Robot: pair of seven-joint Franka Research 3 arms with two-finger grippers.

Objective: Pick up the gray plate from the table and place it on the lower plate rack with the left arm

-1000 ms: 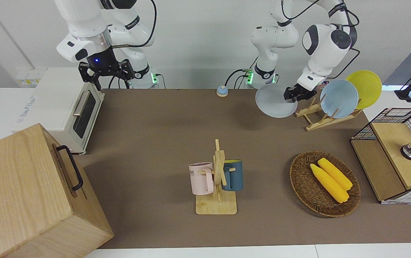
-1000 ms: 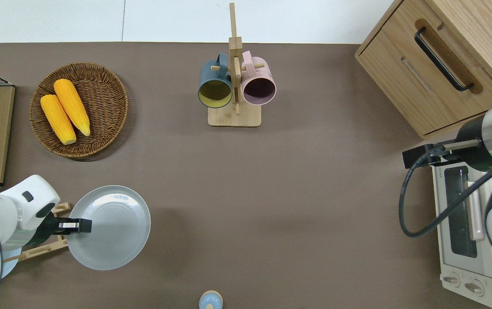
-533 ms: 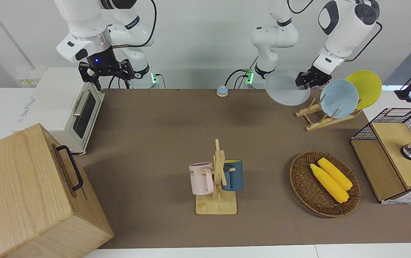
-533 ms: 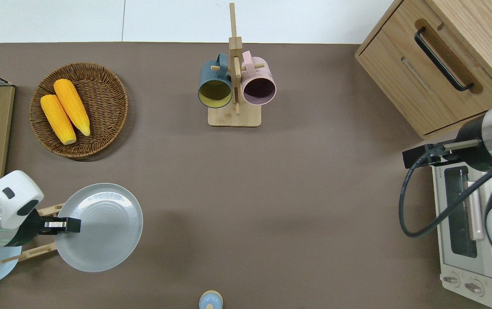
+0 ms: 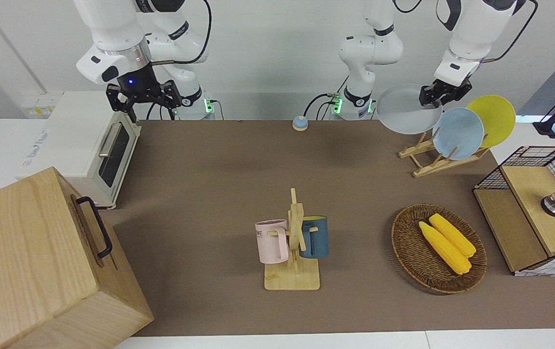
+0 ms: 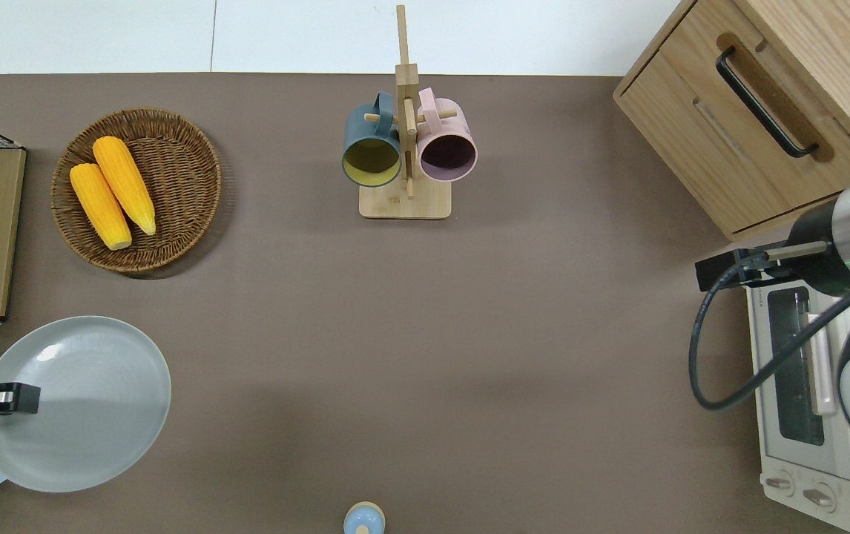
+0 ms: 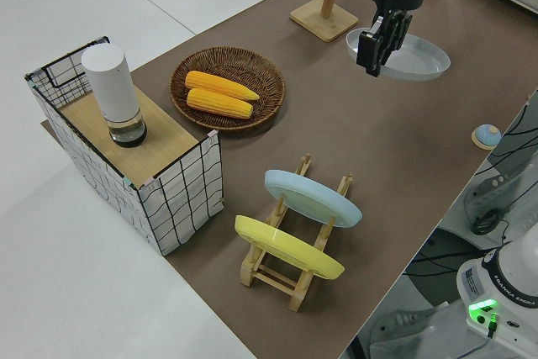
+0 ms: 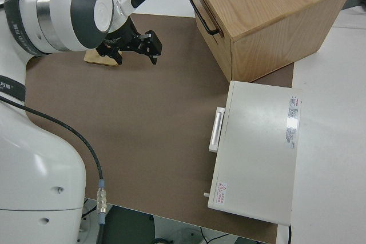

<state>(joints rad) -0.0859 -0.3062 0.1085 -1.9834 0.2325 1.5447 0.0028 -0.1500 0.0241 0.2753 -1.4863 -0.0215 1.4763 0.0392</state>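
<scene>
left gripper (image 5: 433, 94) raised, clamping gray plate (image 5: 406, 109)

A: What is the gripper (image 7: 376, 38) holding?

B: It is pinching the rim of the gray plate (image 7: 409, 57), up in the air.

A: And the wooden rack (image 7: 296, 245)?

B: It has 2 plates, a light-blue plate (image 7: 313, 197) and a yellow plate (image 7: 287, 248). A basket (image 7: 228, 88) with 2 corn cobs (image 7: 220, 94) sits near a wire box (image 7: 133, 150).
</scene>
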